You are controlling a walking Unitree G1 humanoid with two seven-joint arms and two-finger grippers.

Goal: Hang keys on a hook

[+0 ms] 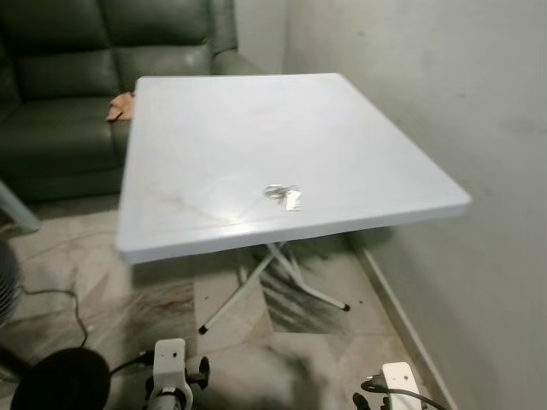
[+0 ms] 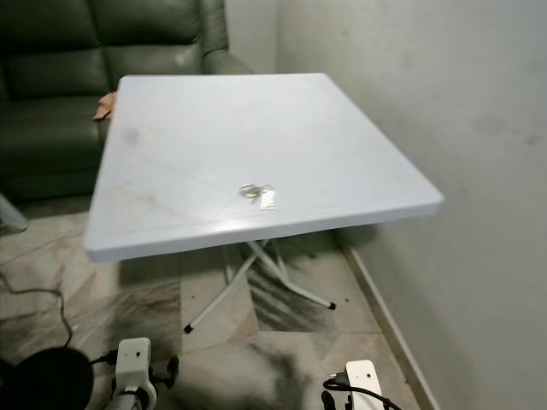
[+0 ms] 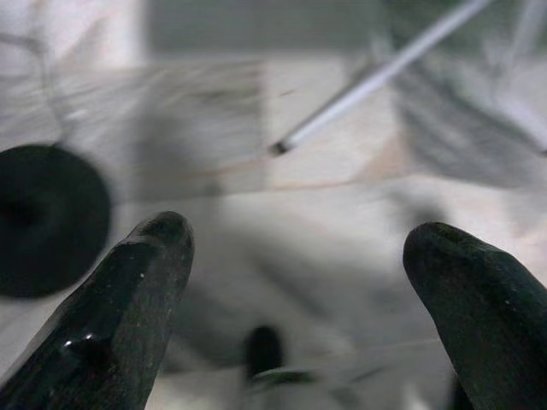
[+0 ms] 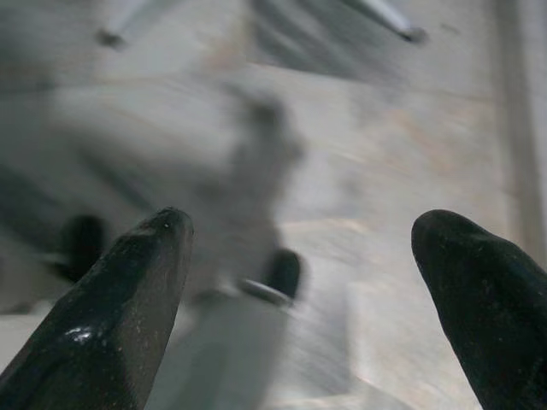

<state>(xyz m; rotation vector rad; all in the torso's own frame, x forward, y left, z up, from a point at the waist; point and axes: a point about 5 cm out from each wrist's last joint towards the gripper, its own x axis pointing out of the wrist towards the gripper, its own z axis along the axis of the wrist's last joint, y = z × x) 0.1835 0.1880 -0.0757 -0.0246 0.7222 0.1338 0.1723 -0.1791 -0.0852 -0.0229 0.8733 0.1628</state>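
While both arms hang low at the bottom of the frame:
Left gripper (image 3: 295, 282): fingers spread apart, holding nothing, above the floor.
Right gripper (image 4: 299, 282): also spread, holding nothing.
Keys (image 1: 283, 195): centre of frame, lying on the white table (image 1: 214, 128) near its front edge.
Sofa (image 1: 60, 77): upper left, behind the table.

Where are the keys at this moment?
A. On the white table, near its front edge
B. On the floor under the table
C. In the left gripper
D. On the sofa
A: the keys lie on the table, near the edge closest to the robot.
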